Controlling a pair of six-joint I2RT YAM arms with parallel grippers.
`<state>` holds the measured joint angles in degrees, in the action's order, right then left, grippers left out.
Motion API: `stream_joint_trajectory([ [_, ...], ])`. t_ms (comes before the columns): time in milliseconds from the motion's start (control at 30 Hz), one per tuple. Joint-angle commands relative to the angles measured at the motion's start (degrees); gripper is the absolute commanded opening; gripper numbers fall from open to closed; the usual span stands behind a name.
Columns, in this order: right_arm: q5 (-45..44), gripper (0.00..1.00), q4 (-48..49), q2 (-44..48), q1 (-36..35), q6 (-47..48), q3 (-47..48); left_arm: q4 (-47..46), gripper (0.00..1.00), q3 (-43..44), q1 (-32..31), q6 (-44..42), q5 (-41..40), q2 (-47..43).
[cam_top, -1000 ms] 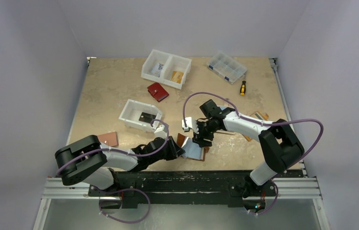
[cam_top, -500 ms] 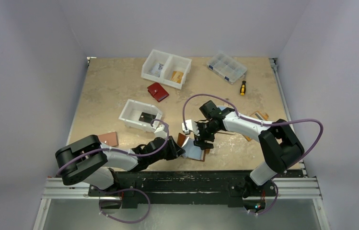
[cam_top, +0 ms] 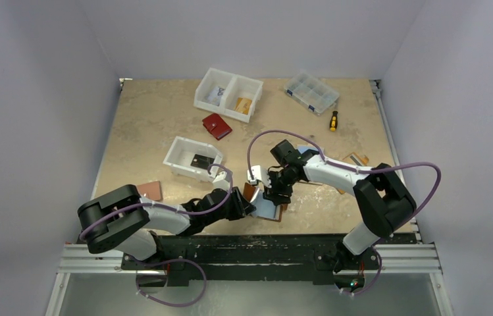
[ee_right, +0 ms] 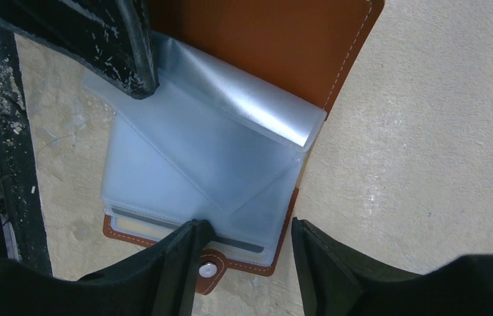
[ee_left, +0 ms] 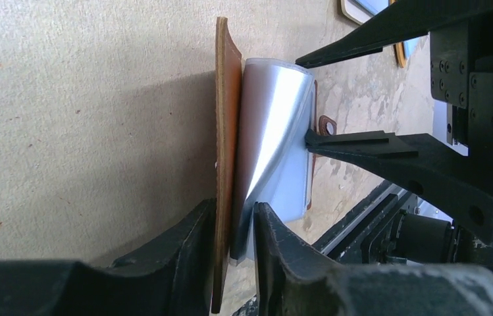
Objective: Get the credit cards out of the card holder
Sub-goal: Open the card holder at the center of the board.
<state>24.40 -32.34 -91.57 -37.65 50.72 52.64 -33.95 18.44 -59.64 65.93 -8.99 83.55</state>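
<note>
Right tool [ee_right: 247, 242] shifted nearer card holder [ee_right: 263, 36], jaws apart; left tool [ee_left: 233, 212] pinches its cover.

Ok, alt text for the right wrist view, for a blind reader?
An open brown card holder lies on the tan table, clear plastic sleeves fanned out, one curling over. The right gripper, open, hangs over the edge by its snap tab; the left gripper's finger rests on the sleeves at top left.
</note>
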Motion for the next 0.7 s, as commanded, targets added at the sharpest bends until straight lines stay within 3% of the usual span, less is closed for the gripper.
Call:
stream_joint_trajectory([
  [0,-1.6,0.57,2.4,-1.4,-0.8,-2.7,0.7,-4.2,0.31,0.0,0.5,-0.5,1.2,0.9],
  [367,1.4,0.46,2.9,-2.5,-1.1,-7.9,2.5,-8.6,0.56,-0.1,0.6,-1.8,4.4,2.5],
  [667,4.0,0.39,2.9,-4.2,-1.1,-11.4,4.2,-9.3,0.6,0.5,0.7,-2.0,6.1,4.0],
])
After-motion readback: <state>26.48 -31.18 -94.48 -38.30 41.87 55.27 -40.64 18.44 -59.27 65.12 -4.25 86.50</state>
